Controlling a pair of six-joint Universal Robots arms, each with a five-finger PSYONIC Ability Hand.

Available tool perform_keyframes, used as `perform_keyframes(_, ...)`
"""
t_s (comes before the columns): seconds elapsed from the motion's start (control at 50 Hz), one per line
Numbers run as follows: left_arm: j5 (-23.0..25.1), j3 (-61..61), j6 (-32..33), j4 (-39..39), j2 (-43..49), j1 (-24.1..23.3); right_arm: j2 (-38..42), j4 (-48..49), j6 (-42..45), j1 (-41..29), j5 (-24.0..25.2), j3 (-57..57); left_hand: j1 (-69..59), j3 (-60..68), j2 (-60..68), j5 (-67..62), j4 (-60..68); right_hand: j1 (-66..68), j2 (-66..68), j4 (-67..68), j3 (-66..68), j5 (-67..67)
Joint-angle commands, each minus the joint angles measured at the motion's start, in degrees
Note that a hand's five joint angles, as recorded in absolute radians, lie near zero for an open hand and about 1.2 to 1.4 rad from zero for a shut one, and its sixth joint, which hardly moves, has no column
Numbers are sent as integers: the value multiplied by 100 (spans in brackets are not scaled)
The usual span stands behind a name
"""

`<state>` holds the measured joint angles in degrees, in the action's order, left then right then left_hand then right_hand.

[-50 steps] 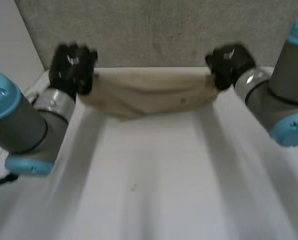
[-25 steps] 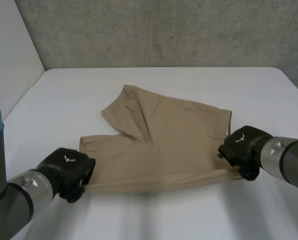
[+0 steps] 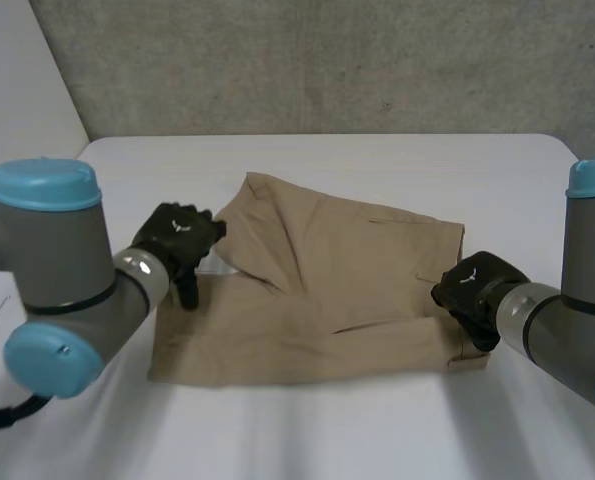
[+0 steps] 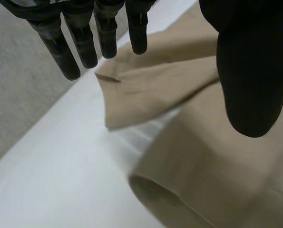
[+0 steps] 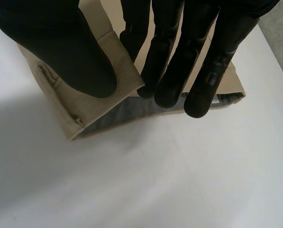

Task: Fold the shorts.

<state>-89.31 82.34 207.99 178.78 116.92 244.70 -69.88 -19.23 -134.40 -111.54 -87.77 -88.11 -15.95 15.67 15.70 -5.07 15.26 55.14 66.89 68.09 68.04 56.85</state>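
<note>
The shorts (image 3: 327, 295) lie flat mid-table, and the right hand (image 3: 474, 288), pinching their 4 o'clock corner, should probably hold it in place while the left hand reaches for the upper-left leg from 9 o'clock, where it hovers, fingers (image 4: 84, 47) spread and empty.

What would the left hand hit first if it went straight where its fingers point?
Probably the shorts: a folded leg lies just past the fingertips of the left hand; white table is beside, depth unclear.

Tan shorts (image 3: 327, 290) lie on the white table (image 3: 377, 160), left hand (image 3: 177, 240) at their left edge, right hand (image 3: 474, 290) at their right edge.
</note>
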Motion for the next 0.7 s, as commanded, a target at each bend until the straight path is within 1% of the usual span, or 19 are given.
perform_keyframes(0.02, 107, -727, 364, 1264, 647, 34, -25, 130, 2, 1, 6, -127, -284, 312, 309, -372, 352, 2486, 1311, 1191, 1196, 1315)
perform_keyframes(0.06, 177, -894, 409, 1431, 841, 34, -34, 156, -7, 9, 15, -162, -452, 480, 477, -540, 520, 2486, 1311, 1191, 1196, 1315)
perform_keyframes(0.14, 616, -1281, 418, 1537, 1289, 42, -43, 244, -7, 36, 15, -276, -587, 615, 612, -675, 655, 2486, 1311, 1191, 1196, 1315)
perform_keyframes(0.16, 800, -1395, 418, 1546, 1446, 60, -43, 270, -7, 36, 15, -294, -654, 682, 679, -742, 722, 2486, 1311, 1191, 1196, 1315)
perform_keyframes(0.22, 1012, -1589, 418, 1546, 1745, 78, -60, 332, -7, 53, 15, -382, -671, 699, 697, -759, 740, 2486, 1311, 1191, 1196, 1315)
perform_keyframes(0.44, 1170, -2336, 426, 1423, 2537, 148, -87, 394, -7, 62, 15, -452, -1226, 1254, 1251, -1314, 1294, 2486, 1311, 1191, 1196, 1315)
perform_keyframes(0.52, 1197, -2573, 435, 1318, 2705, 174, -96, 411, -7, 62, 15, -488, -2719, 2747, 2744, -2807, 2788, 2486, 1311, 1191, 1196, 1315)
perform_keyframes(0.54, 1197, -2617, 435, 1300, 2722, 183, -96, 437, -7, 71, 15, -505, -4039, 4067, 4064, -4127, 4108, 2486, 1311, 1191, 1196, 1315)
perform_keyframes(0.6, 1136, -2635, 426, 1309, 2714, 183, -96, 473, -7, 71, 23, -540, -5679, 5707, 5704, -5767, 5747, 2486, 1311, 1191, 1196, 1315)
perform_keyframes(0.62, 1118, -2635, 435, 1317, 2714, 192, -96, 490, -7, 71, 23, -549, -6398, 6426, 6423, -6486, 6467, 2486, 1311, 1191, 1196, 1315)
perform_keyframes(0.7, 1057, -2618, 514, 1318, 2722, 236, -96, 490, -7, 71, 32, -549, -6405, 6433, 6430, -6493, 6474, 2486, 1311, 1191, 1196, 1315)
